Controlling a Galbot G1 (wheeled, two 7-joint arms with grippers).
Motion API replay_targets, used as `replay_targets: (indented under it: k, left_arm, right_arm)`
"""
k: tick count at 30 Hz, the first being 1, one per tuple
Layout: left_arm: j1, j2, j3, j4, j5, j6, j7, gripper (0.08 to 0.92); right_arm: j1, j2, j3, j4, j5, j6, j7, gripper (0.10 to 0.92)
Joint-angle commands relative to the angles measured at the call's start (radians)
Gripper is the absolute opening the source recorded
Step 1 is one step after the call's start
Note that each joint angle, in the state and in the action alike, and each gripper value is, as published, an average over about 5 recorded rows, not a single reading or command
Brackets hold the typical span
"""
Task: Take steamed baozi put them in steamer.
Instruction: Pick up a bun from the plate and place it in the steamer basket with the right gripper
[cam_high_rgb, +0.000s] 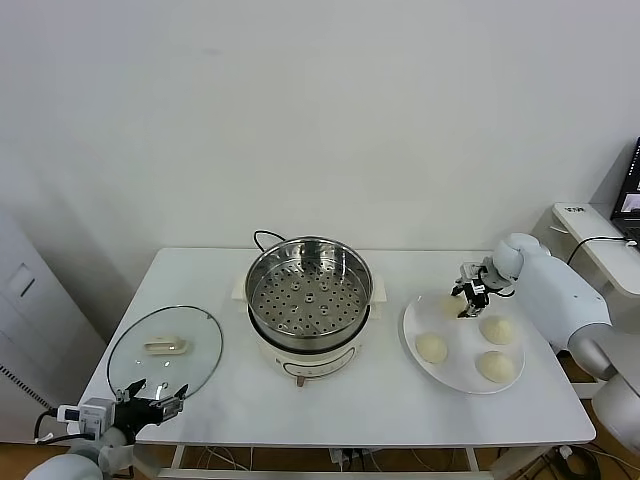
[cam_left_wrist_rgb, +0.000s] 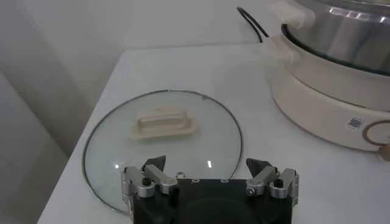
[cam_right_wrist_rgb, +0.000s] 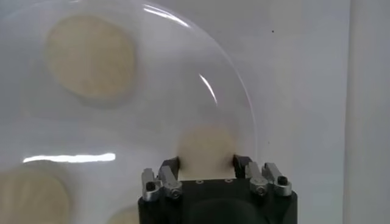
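Note:
On the white plate (cam_high_rgb: 448, 376) at the table's right lie three loose steamed baozi (cam_high_rgb: 431, 347) (cam_high_rgb: 495, 329) (cam_high_rgb: 496, 366), smooth and cream-white. At the plate's far edge my right gripper (cam_high_rgb: 467, 297) is lowered over another baozi (cam_right_wrist_rgb: 206, 145). In the right wrist view the right gripper (cam_right_wrist_rgb: 206, 163) is closing on this bun, one finger on each side, and the bun still rests on the plate (cam_right_wrist_rgb: 158, 91). The steamer (cam_high_rgb: 308, 286), a shiny perforated steel basket, stands empty at mid table. My left gripper (cam_high_rgb: 155, 405) waits open at the front left.
A round glass lid (cam_high_rgb: 165, 350) with a cream handle lies flat at the left, just beyond the left gripper (cam_left_wrist_rgb: 207, 165). The steamer (cam_left_wrist_rgb: 341, 36) sits on a cream cooker base (cam_left_wrist_rgb: 329, 97) with a black cord behind. A side table stands at far right.

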Motion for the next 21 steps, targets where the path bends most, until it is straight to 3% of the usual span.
replay_targets:
  k: [1,13,21]
  left_arm:
    - [0.003,-0.003,-0.001,-0.002,0.0,0.002,-0.007,0.823]
    - [0.003,-0.009,-0.003,-0.003,-0.002,0.006,-0.017,0.823]
    - [-0.004,0.0,0.003,-0.001,-0.006,0.007,-0.02,0.823]
  right_arm:
    - [0.008,-0.008,-0.03,0.021,0.025,-0.007,-0.018,0.541]
    - [0.341,-0.169,-0.46,0.357,0.338,-0.068,-0.076,0.492]
    - [0.589,-0.069,-0.566,0.391,0.454,0.089,-0.143,0.495]
